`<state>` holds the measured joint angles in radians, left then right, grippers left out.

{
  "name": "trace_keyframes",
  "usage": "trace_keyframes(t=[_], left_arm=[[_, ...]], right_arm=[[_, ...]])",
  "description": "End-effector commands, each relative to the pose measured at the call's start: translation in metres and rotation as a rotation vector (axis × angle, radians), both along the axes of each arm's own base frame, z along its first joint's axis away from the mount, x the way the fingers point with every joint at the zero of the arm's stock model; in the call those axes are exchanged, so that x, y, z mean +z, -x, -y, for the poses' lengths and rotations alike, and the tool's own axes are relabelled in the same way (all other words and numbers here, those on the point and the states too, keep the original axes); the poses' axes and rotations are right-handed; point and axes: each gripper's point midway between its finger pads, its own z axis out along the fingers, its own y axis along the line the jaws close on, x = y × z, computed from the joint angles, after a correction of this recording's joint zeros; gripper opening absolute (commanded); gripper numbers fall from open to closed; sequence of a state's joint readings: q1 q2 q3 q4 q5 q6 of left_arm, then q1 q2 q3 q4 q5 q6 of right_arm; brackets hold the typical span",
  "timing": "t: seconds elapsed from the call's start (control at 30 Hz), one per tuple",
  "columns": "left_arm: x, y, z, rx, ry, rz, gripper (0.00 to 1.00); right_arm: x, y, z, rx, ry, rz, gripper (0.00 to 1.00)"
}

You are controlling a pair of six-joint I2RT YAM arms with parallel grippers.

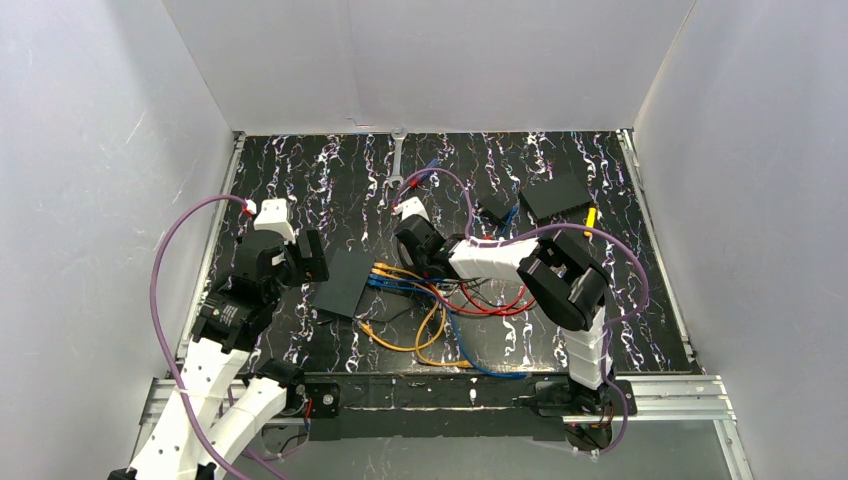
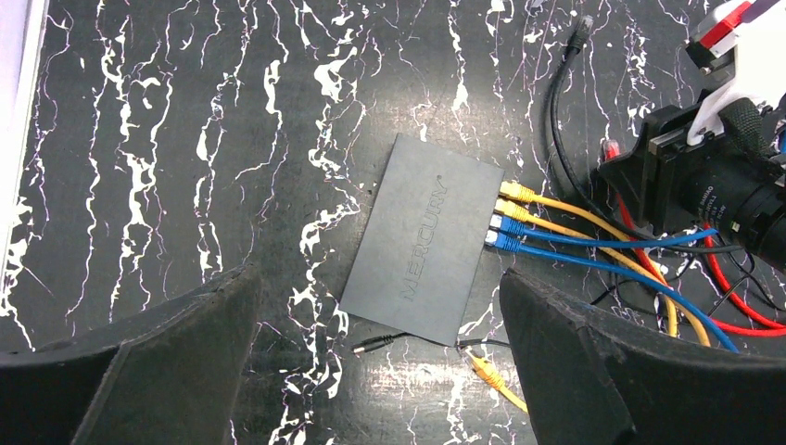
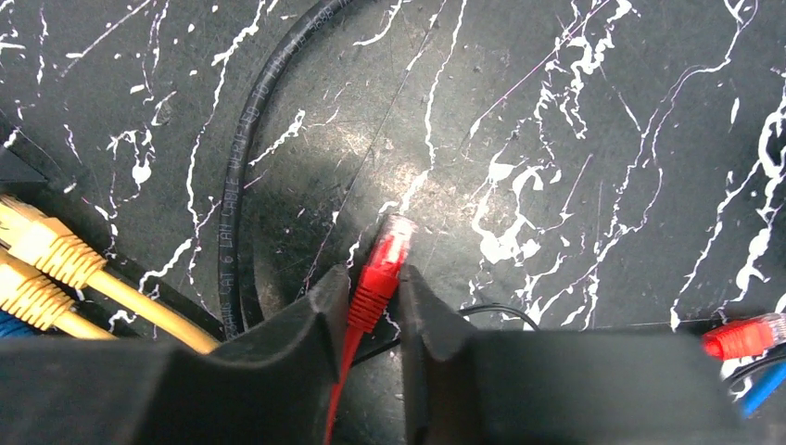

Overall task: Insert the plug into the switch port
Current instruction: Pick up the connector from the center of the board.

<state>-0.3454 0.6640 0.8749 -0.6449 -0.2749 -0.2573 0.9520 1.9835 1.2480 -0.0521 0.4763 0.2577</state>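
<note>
So, right end effector (image 3: 367, 297) is clenched on the red plug (image 3: 382, 264) near the switch (image 2: 422, 236); left end effector (image 2: 378, 283) hangs released above it. Next: lining it up, pushing it into the switch.

White-and-black arms (image 1: 215, 372) trail purple cables (image 1: 158, 285) and end in matte-black jaws.

Wrench (image 1: 397, 158) lying at far edge of marbled table (image 1: 300, 175); plain black slab (image 1: 557, 197) sitting far right; yellow cables (image 3: 51, 252) lying beside black cable (image 3: 227, 222).
</note>
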Motion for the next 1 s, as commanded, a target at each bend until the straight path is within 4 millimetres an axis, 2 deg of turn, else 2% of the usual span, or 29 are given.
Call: trace_keyframes(t=[0.0,0.03,0.13,0.3,0.5,0.67,0.87,0.93,0.97], left_arm=[[0.0,0.001,-0.004,0.009,-0.02,0.005,0.98],[0.0,0.001,-0.004,0.01,-0.02,0.006,0.98],[0.0,0.001,-0.004,0.009,-0.02,0.007,0.98],[0.0,0.001,-0.004,0.01,-0.021,0.006,0.98],[0.0,0.001,-0.004,0.01,-0.02,0.008,0.98],[0.0,0.001,-0.004,0.011,-0.02,0.007,0.98],[-0.002,0.001,-0.004,0.011,-0.022,0.002,0.98],[-0.002,0.0,-0.004,0.012,-0.024,-0.001,0.98],[-0.003,0.0,-0.004,0.011,-0.025,-0.003,0.98]], right_arm=[[-0.003,-0.001,0.004,-0.012,0.016,-0.009,0.25],[0.0,-0.002,0.005,-0.011,0.015,-0.003,0.17],[0.019,-0.009,0.012,-0.008,0.004,0.032,0.01],[0.076,-0.032,0.028,-0.013,-0.035,0.129,0.01],[0.175,-0.065,0.074,-0.07,-0.086,0.291,0.01],[0.264,-0.079,0.116,-0.107,-0.075,0.455,0.01],[0.371,-0.068,0.166,-0.2,-0.055,0.716,0.01],[0.394,-0.059,0.169,-0.178,-0.094,0.78,0.01],[0.4,-0.054,0.164,-0.133,-0.121,0.794,0.01]])
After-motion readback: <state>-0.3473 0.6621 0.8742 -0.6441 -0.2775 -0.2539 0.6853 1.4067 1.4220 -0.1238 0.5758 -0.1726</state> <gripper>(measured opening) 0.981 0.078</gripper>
